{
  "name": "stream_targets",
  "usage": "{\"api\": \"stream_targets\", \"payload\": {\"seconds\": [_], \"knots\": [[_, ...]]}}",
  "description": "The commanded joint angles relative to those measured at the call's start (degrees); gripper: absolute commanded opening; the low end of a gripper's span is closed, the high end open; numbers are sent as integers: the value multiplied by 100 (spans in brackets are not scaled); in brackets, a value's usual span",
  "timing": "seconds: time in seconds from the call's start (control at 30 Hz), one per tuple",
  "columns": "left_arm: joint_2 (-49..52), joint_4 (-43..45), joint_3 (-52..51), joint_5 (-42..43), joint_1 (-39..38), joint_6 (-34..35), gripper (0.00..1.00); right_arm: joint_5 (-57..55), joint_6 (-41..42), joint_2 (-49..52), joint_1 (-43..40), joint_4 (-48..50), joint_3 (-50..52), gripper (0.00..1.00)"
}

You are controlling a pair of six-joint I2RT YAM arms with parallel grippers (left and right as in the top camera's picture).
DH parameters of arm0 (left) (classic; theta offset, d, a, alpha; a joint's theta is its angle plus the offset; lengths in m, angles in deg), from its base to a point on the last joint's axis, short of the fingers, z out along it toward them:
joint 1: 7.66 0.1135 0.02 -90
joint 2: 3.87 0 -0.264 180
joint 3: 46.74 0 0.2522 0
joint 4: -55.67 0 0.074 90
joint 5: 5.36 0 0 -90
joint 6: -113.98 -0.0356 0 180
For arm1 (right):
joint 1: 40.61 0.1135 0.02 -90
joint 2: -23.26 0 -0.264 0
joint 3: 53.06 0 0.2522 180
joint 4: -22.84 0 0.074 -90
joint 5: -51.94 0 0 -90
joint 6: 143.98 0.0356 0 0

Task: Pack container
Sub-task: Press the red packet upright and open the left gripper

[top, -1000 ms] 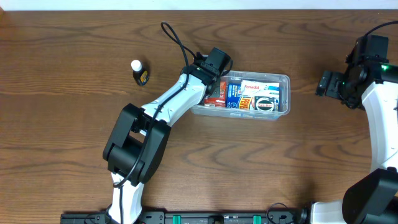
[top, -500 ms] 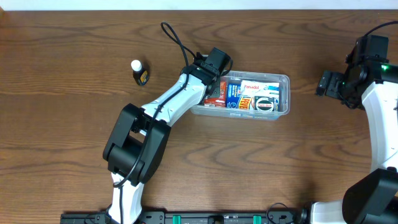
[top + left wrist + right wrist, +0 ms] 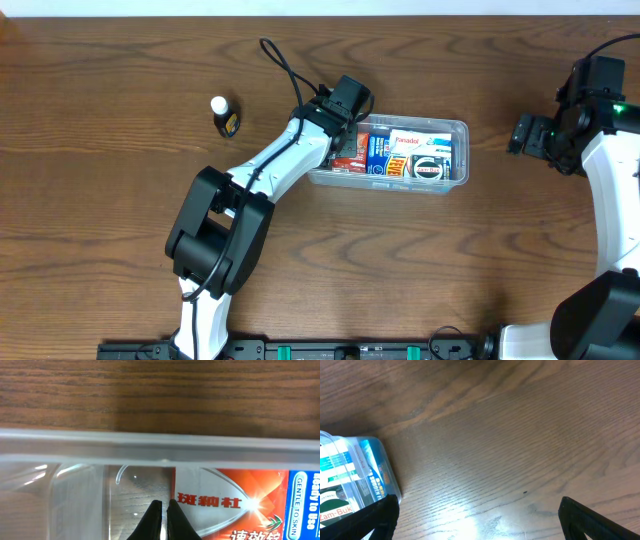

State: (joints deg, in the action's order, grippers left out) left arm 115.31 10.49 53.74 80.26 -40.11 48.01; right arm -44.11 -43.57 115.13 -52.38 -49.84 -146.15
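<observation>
The container (image 3: 452, 128), a clear shallow tub, lies right of the table's centre with several small boxes packed in it. My left gripper (image 3: 164, 504) is shut and holds nothing. Its tips reach down inside the tub's left end, over bare bottom beside a red-and-white box (image 3: 225, 505). The tub's rim (image 3: 160, 445) runs across just beyond the tips. My right gripper (image 3: 480, 515) is open over bare wood to the right of the tub. One corner of the container (image 3: 355, 480) shows at its left finger.
A small dark bottle (image 3: 224, 120) with a white cap stands on the table left of the tub, apart from both arms. A black cable (image 3: 285, 65) loops behind the left wrist. The right arm (image 3: 600, 130) stands at the table's right edge.
The container has shifted very slightly to the right. Both arms look otherwise unchanged.
</observation>
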Motion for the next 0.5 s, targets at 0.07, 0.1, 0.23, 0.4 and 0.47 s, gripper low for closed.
{"api": "stream_targets", "payload": {"seconds": [0.07,0.1,0.23,0.4,0.47], "knots": [[55,-50,61,-11,-9,-256,7,-37,-42,17,-17,-2,-15,99],[4,-92,74,-111,-9,-254,7,-37,-42,17,-17,-2,-15,99],[-221,-192,76,-273,-9,-254,6,-35,-42,17,-17,-2,-15,99],[-525,-341,76,-273,-35,-254,6,-37,-42,17,-17,-2,-15,99],[-590,-343,76,-269,-42,-254,6,-37,-42,17,-17,-2,-15,99]]}}
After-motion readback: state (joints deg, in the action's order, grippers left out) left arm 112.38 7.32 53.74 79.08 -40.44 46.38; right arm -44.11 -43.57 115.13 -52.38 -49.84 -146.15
